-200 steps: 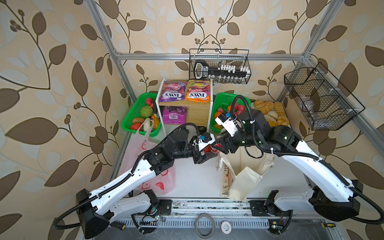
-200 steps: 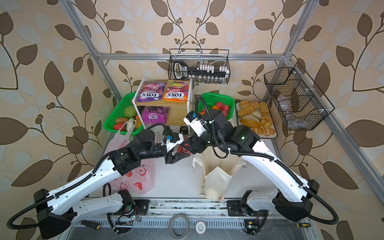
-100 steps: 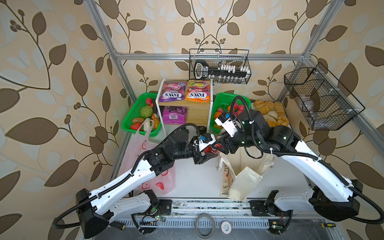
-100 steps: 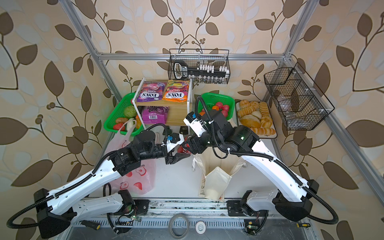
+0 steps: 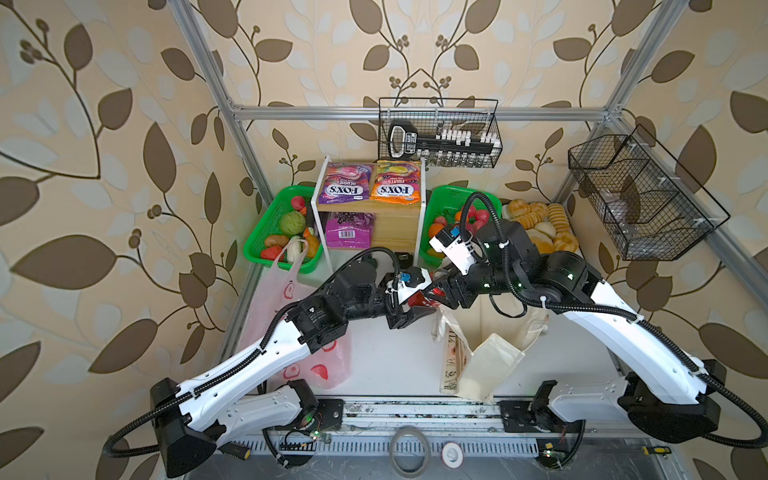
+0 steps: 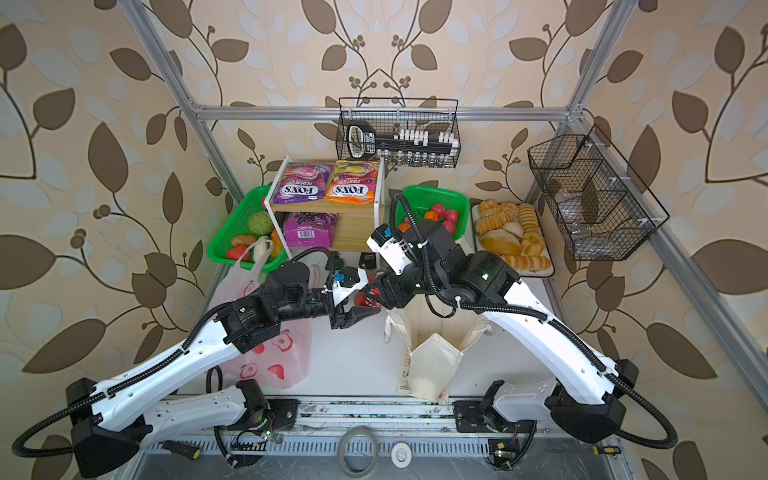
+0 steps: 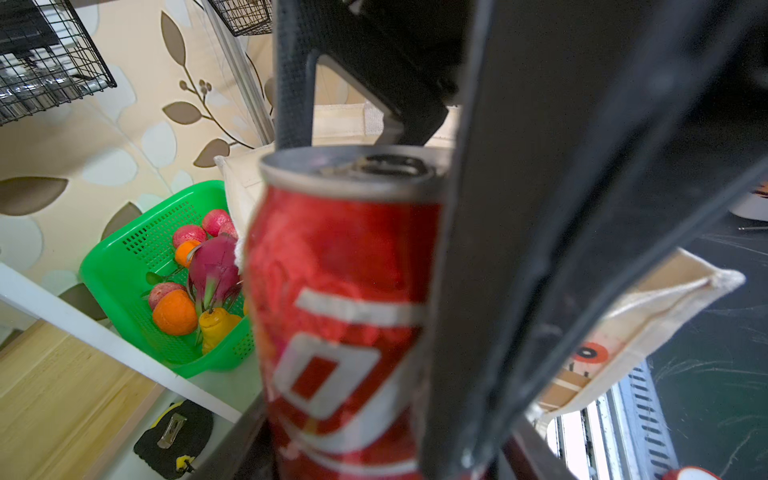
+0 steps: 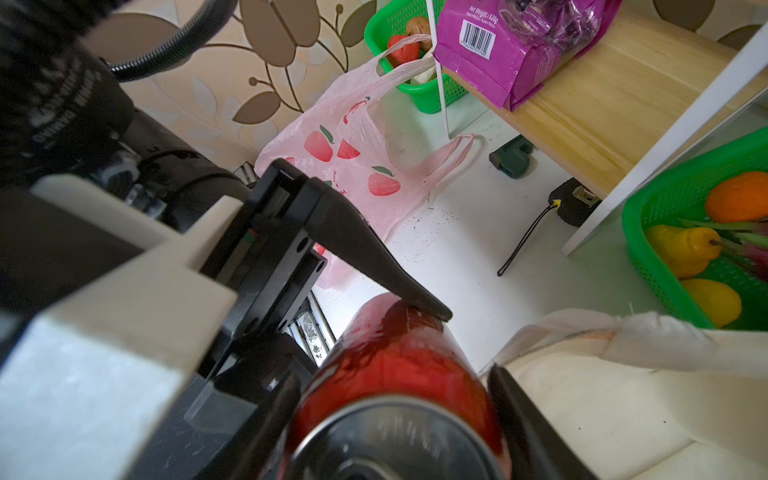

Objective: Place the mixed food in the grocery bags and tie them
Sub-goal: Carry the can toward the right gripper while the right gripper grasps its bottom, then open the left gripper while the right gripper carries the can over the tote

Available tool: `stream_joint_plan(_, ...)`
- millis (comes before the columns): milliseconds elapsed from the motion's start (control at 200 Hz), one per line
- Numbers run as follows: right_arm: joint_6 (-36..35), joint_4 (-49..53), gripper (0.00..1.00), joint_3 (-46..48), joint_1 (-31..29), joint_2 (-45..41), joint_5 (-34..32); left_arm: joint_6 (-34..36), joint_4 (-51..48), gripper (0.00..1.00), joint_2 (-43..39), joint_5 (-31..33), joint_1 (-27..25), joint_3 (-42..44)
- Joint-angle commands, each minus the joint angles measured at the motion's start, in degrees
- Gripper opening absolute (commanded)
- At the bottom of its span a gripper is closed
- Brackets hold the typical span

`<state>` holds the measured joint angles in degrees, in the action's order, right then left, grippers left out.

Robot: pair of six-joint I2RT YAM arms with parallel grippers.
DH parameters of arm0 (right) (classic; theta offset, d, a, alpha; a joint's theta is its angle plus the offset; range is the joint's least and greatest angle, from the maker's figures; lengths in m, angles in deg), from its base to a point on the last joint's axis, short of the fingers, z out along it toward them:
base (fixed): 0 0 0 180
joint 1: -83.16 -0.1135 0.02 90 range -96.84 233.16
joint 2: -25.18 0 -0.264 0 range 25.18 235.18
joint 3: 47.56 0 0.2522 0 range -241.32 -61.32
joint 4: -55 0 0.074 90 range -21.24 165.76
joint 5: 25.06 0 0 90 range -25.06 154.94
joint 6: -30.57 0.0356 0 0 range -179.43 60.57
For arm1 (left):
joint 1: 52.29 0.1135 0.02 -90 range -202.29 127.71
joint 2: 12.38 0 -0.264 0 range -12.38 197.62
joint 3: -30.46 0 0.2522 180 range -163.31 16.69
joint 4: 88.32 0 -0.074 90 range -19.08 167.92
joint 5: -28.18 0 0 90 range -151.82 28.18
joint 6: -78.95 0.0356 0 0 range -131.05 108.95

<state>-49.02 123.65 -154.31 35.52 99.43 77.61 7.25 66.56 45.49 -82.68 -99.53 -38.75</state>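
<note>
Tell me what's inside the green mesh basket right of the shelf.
The green plastic basket holds pink dragon fruit, oranges, yellow pear-like fruit, pinkish-red round fruits; the red cola can hides one side.

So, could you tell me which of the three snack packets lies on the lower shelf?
The magenta-purple barcoded packet: it alone lies on the lower shelf; the purple FOX'S packet and orange FOX'S packet lie side by side on top.

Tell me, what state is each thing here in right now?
red cola can, held in the air
left end effector, shut on the can
right end effector, shut on the can
pink plastic bag, lying flat, untied
canvas tote, standing, mouth open
</note>
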Motion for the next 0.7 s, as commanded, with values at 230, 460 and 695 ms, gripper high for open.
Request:
stream_joint_plan(230,3.8,0.6,0.38,1.3,-0.5,-8.9,-15.2,-14.5,8.7,0.76,-2.9,2.8,0.0,-3.9)
stream_joint_plan(460,7.2,3.1,0.36,2.5,3.2,-16.3,-27.4,-29.5,5.0,0.76,-0.5,5.0,0.0,-5.3)
stream_joint_plan(695,9.5,-0.3,0.36,3.3,5.0,-19.6,-22.2,-38.1,6.4,0.78,4.1,1.7,0.0,-7.5)
